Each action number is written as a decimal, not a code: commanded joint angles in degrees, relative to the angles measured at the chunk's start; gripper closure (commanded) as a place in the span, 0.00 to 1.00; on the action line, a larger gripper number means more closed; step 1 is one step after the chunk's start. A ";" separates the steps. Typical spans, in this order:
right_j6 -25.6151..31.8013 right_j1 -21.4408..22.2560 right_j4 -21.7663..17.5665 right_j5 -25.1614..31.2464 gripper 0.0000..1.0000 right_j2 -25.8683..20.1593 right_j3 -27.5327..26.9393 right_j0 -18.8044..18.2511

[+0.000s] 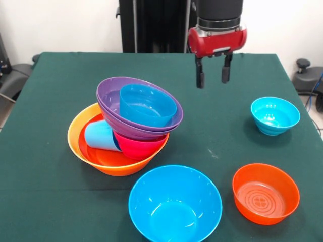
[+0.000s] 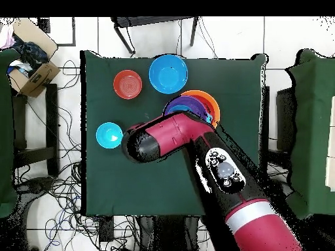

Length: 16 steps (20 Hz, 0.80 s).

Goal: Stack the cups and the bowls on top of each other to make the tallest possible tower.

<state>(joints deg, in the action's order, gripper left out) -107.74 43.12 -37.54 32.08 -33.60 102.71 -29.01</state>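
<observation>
A: What does the tower (image 1: 126,126) look like?
B: A big orange bowl (image 1: 81,146) forms the base, left of the table's middle. Inside it lies a light blue cup (image 1: 100,136) on its side, with a magenta bowl (image 1: 141,146) beside it on the right. Two nested purple bowls (image 1: 108,103) sit on top, holding a blue bowl (image 1: 146,105).

A: Which way does it point?
B: The upper bowls tilt, mouths facing the near right. The cup's long axis runs roughly left to right, lying flat.

A: And the gripper (image 1: 214,75)?
B: It hangs above the green table (image 1: 50,201), right of the tower, touching nothing. Its two fingers (image 1: 200,78) point down with a gap between them, empty.

A: Loose bowls?
B: A large blue bowl (image 1: 175,204) at the near edge, a red-orange bowl (image 1: 265,193) near right, a cyan bowl (image 1: 275,115) at the right. All upright.
</observation>
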 commanded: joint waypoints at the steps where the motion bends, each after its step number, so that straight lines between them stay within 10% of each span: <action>1: -13.22 -5.19 -3.38 -4.71 0.00 10.14 -0.90 5.12; 16: -26.25 -11.78 3.20 -9.06 0.00 21.26 -6.58 19.57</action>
<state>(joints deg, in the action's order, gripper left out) -120.41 36.75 -36.49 26.12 -17.70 101.13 -13.92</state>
